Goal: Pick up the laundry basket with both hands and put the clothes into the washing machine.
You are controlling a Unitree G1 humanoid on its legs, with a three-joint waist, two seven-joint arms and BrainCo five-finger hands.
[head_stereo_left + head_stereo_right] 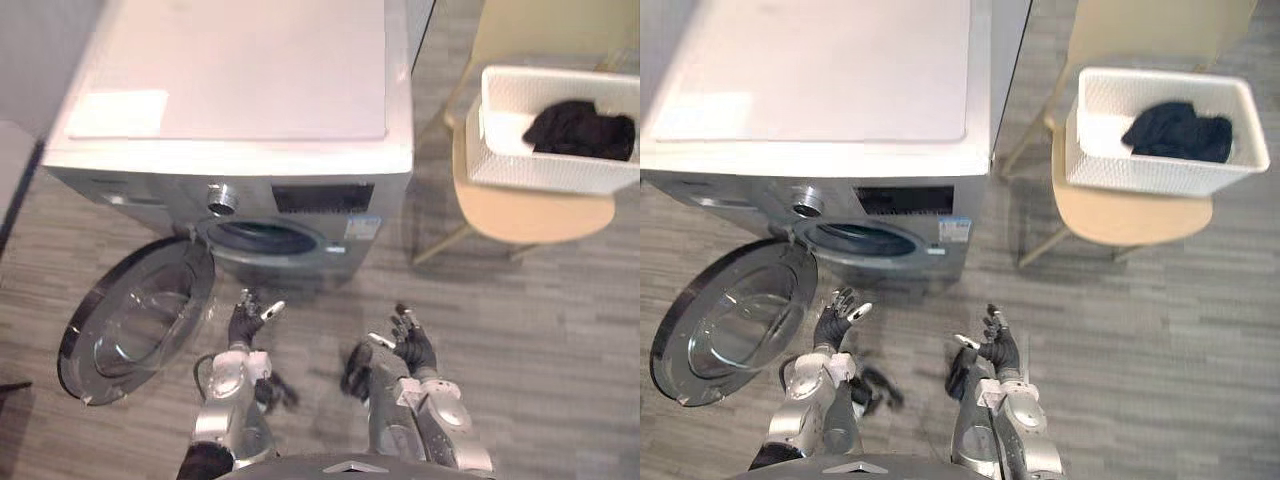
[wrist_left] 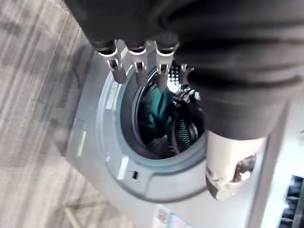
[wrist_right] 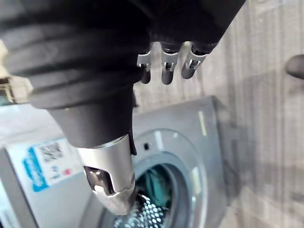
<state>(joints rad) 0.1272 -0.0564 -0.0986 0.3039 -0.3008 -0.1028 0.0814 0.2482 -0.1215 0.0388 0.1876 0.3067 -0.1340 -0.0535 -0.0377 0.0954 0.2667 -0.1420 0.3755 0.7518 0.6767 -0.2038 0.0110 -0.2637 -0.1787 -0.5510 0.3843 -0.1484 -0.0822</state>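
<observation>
Nearest, low in the head views, the left hand point(image 1: 243, 322) is raised at 7 o'clock and the right hand point(image 1: 412, 345) at 5 o'clock. The two are apart from each other, above the grey plank floor point(image 1: 520, 330). Both have their fingers straight and spread with the thumb set off to one side, and both are empty and touch nothing. The wrist views mirror each other: a row of straight fingers point(image 2: 135, 64) on the left in the left view and on the right in the right view, thumbs clear of them.

Just beyond the left hand, at 9 o'clock, the round glass-fronted door point(image 1: 135, 320) of the silver-grey front-loading washing machine point(image 1: 230, 90) stands swung wide open towards the robot's left. At 12 o'clock from the hands is the drum opening point(image 1: 262, 238), uncovered, and the wrist views show a teal cloth point(image 2: 159, 111) lying inside the drum. Above the opening on the machine's front are a round silver dial point(image 1: 221, 199) and, to its right, a dark display panel point(image 1: 322, 197).

Farthest off, at 2 o'clock and well apart from both hands and from the machine, a pale wooden chair point(image 1: 535, 212) carries the white perforated plastic laundry basket point(image 1: 545, 175) on its seat. The dark bundled clothes point(image 1: 580, 130) lie inside the basket, towards its right end.
</observation>
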